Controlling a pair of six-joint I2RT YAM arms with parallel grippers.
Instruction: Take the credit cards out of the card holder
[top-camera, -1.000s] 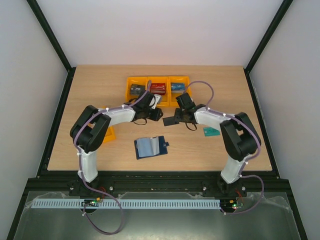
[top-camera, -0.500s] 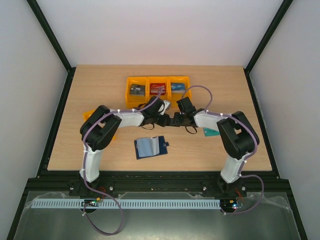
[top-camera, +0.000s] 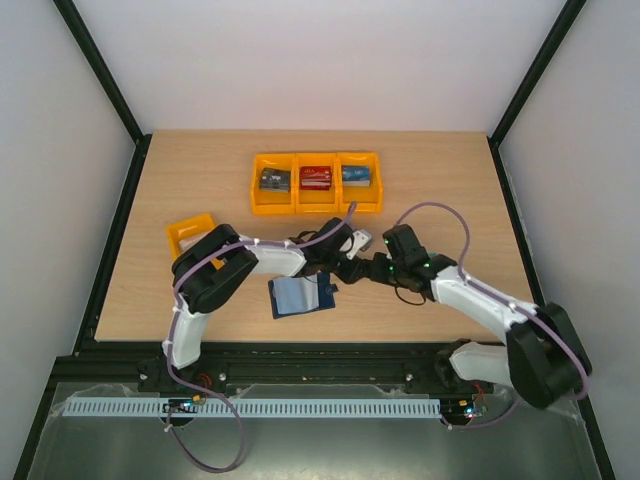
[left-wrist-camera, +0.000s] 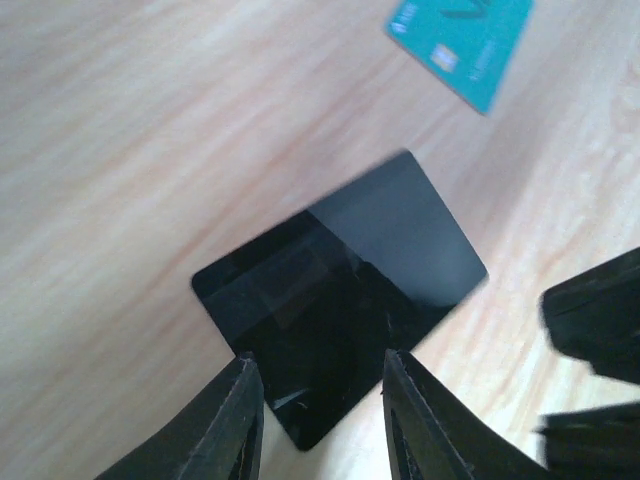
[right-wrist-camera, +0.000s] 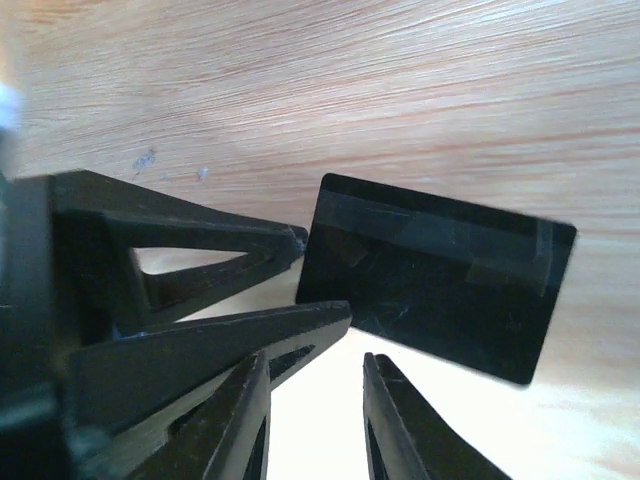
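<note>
A black credit card (left-wrist-camera: 340, 290) lies flat on the wood. My left gripper (left-wrist-camera: 320, 385) is open, its two fingers straddling the card's near corner. In the right wrist view the same black card (right-wrist-camera: 435, 285) sits just past my right gripper (right-wrist-camera: 315, 385), which is open with nothing between its fingers; the left gripper's fingertips (right-wrist-camera: 335, 315) touch the card's left edge. A teal card (left-wrist-camera: 462, 45) lies farther off on the table. The card holder (top-camera: 298, 296), navy with pale sleeves, lies open beside both grippers (top-camera: 355, 268); the arms hide the cards in the top view.
Three orange bins (top-camera: 316, 205) stand in a row at the back, each holding small items. A smaller orange bin (top-camera: 188, 234) sits at the left beside the left arm's elbow. The right arm stretches across the near right of the table.
Both grippers came nearer, from mid-table to beside the card holder. The black card, on the table by the right gripper before, still lies on the wood. The right jaws narrowed.
</note>
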